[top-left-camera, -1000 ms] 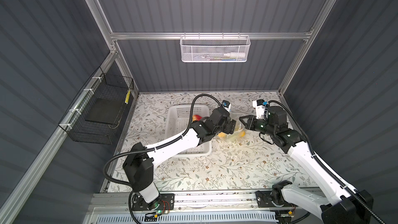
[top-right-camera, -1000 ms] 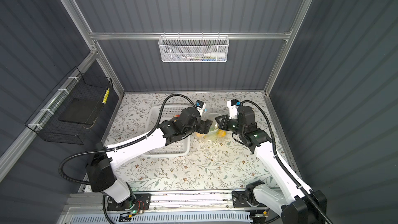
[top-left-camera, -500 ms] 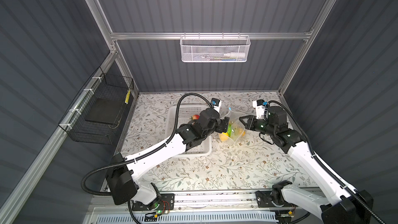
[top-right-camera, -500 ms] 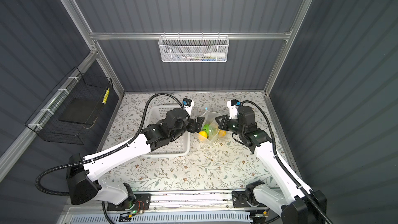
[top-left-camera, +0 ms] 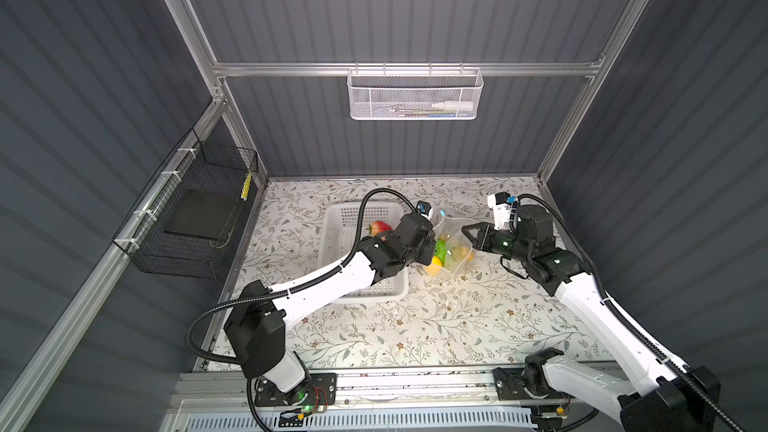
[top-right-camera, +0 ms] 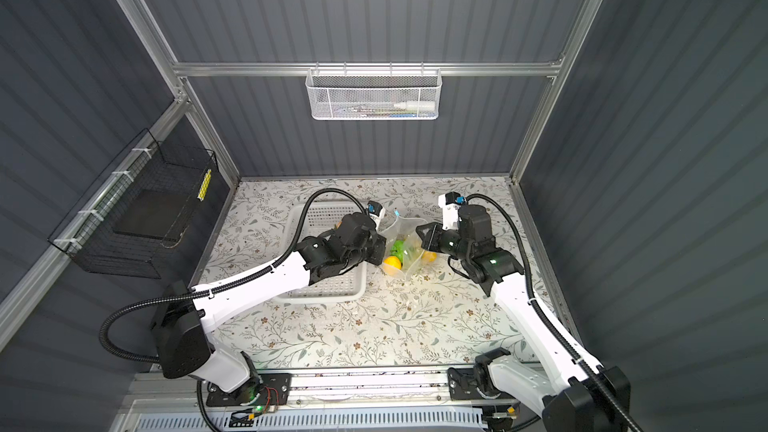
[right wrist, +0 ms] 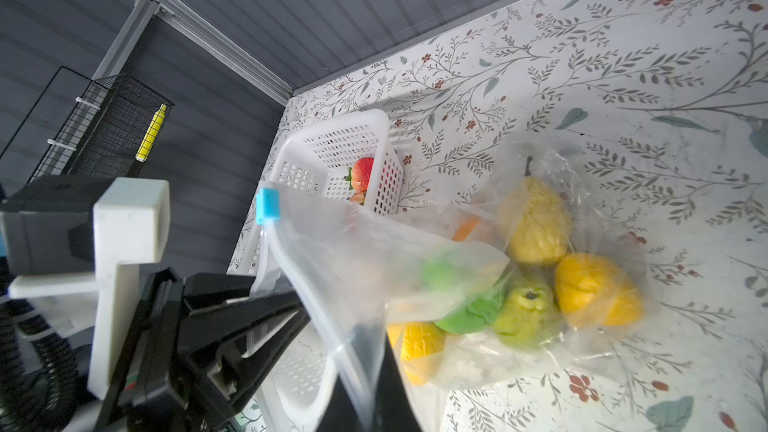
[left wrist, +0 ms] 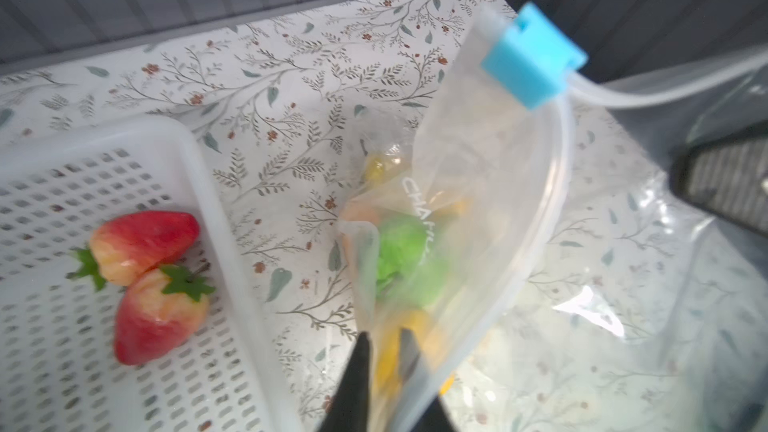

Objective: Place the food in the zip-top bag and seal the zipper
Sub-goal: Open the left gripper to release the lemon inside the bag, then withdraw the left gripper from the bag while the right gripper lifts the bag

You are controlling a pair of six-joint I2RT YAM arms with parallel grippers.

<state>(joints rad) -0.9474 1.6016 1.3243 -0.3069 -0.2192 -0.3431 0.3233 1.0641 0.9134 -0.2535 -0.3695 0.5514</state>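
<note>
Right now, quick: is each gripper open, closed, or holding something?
Left gripper: closed on the bag, at its rim.
Right gripper: closed on the bag's rim on the opposite side.

Both top views are lit evenly from above: the table (top-left-camera: 415, 326) is rendered bright, the walls (top-left-camera: 415, 6) are left dim, and only soft shadows are cast. Frame bars (top-left-camera: 176, 6) are splayed toward the corners by the wide-angle view. In the left wrist view the bag (left wrist: 478, 201) and slider (left wrist: 534, 58) are blurred, w/ glare on the plastic. The right wrist view is sharper; fruit (right wrist: 536, 222) is shown crisp.
</note>
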